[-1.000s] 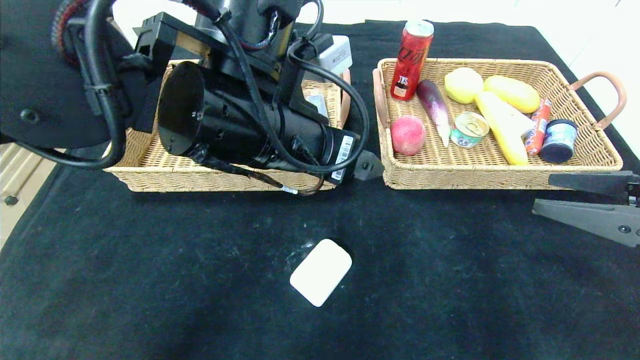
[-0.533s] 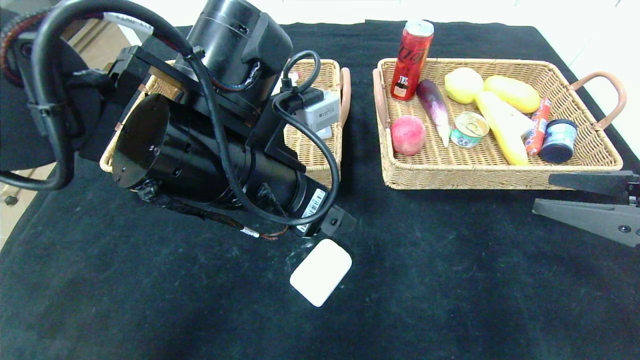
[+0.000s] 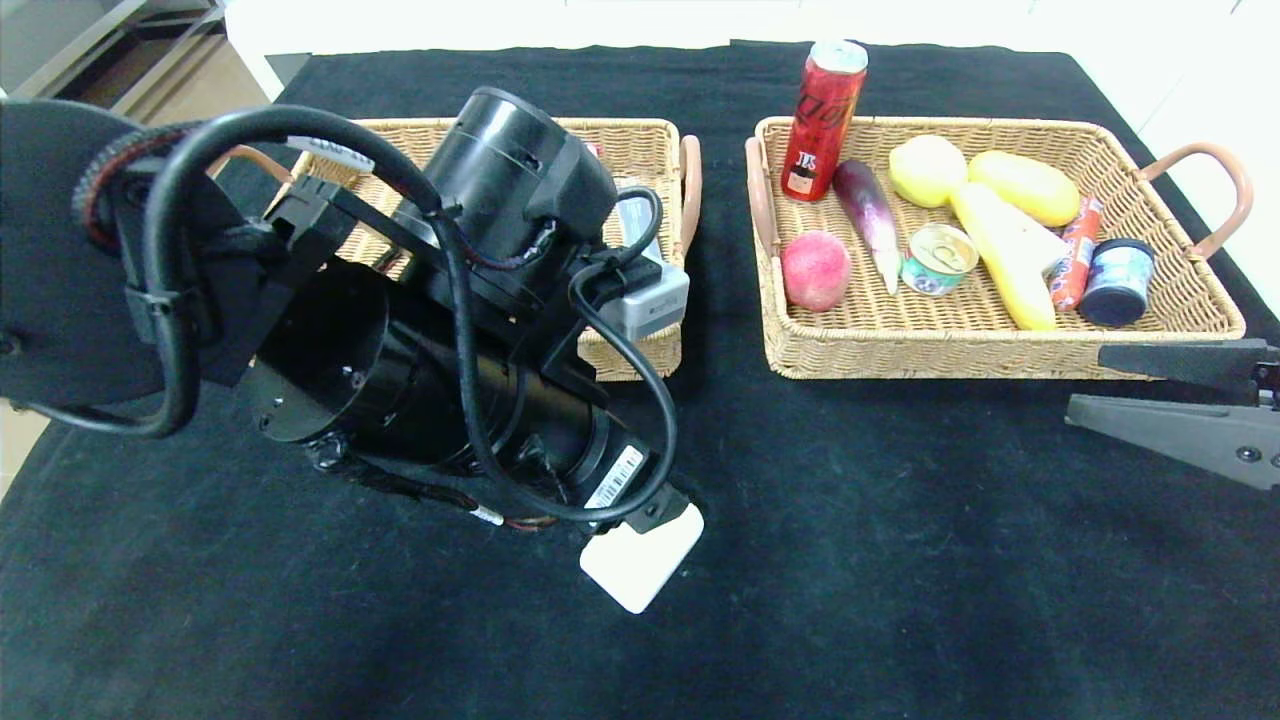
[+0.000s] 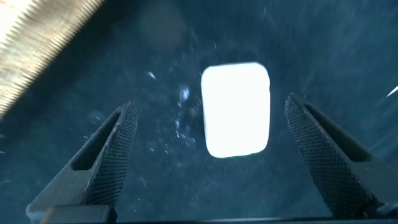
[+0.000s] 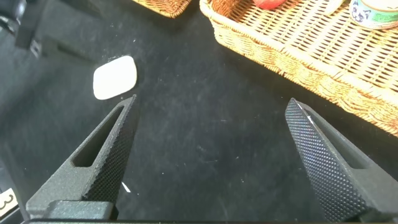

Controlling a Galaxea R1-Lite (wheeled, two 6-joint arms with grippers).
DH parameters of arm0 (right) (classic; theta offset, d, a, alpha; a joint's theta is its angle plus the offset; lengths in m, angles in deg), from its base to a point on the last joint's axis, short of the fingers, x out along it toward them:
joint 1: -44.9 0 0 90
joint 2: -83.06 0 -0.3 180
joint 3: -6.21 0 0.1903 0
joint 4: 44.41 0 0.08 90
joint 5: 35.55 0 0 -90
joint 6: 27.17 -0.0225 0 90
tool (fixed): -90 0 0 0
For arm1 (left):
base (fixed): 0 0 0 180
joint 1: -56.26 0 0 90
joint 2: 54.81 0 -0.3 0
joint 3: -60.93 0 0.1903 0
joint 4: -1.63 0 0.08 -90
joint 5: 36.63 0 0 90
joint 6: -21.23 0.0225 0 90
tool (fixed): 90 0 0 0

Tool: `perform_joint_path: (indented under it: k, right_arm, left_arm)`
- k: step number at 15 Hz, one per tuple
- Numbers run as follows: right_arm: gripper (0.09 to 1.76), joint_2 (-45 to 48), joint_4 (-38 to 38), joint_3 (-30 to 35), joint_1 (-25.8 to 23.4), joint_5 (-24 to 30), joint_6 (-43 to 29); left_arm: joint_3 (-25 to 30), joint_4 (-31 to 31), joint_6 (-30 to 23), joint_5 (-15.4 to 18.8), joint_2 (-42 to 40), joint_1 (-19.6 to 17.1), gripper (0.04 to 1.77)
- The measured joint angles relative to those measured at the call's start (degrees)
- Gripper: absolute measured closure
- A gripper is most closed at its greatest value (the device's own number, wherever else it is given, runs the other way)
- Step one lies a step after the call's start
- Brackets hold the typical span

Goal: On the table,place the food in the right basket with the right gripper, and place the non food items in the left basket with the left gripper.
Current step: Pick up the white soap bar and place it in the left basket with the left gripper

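Observation:
A white rounded block (image 3: 640, 570) lies on the black cloth near the table's middle front. My left gripper (image 4: 210, 107) hangs open just above it, and the white block (image 4: 236, 109) shows between its fingers (image 4: 112, 149), nearer one side, untouched. In the head view the left arm hides most of that gripper and the block's far edge. The left basket (image 3: 640, 132) sits at the back left, half hidden by the arm. The right basket (image 3: 1000, 365) holds a red can (image 3: 822, 118), a peach (image 3: 815, 270), an aubergine and yellow produce. My right gripper (image 3: 1085, 388) stands open and empty at the right edge.
The right wrist view shows the white block (image 5: 115, 78) far off and the right basket's front wall (image 5: 298, 62) beyond the open fingers. A small tin (image 3: 938, 258), a sausage and a blue-lidded jar (image 3: 1117, 282) also lie in the right basket. Bare black cloth runs along the front.
My left arm has swung from over the left basket toward the near side and down onto the white block, its gripper still open. The right arm has not moved.

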Motion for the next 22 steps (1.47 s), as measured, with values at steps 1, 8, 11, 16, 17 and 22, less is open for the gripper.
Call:
perform_joint_path:
  k: [1,8,11,16,17,22]
  right_arm:
    - [0.14,-0.02,0.0,-0.02,-0.06,-0.02,0.02]
    - [0.14,-0.2,-0.06,-0.4,-0.41,-0.06,-0.04]
    - [0.14,-0.26,-0.2,-0.57,-0.68,-0.04,-0.06]
    - [0.14,-0.55,-1.18,-0.6,-1.29,-0.06,-0.13]
    - [0.14,-0.57,-1.18,-0.6,-1.29,-0.04,-0.17]
    - [0.14,-0.68,-1.18,-0.51,-1.32,0.02,-0.13]
  left_arm:
    - [0.87,-0.24,0.0,-0.5,0.1,0.18,0.1]
    - [6.05,-2.05,-2.86,-4.14,0.44,3.22,0.09]
    - [9.11,-7.96,-3.0,-5.6,0.46,4.19,0.09]
    - [13.87,-14.56,-3.06,-8.19,0.85,5.38,0.09]
    - [14.09,-14.51,-3.13,-8.24,0.94,5.42,0.09]
    - [15.38,-14.47,-3.78,-9.51,1.37,5.46,0.09]
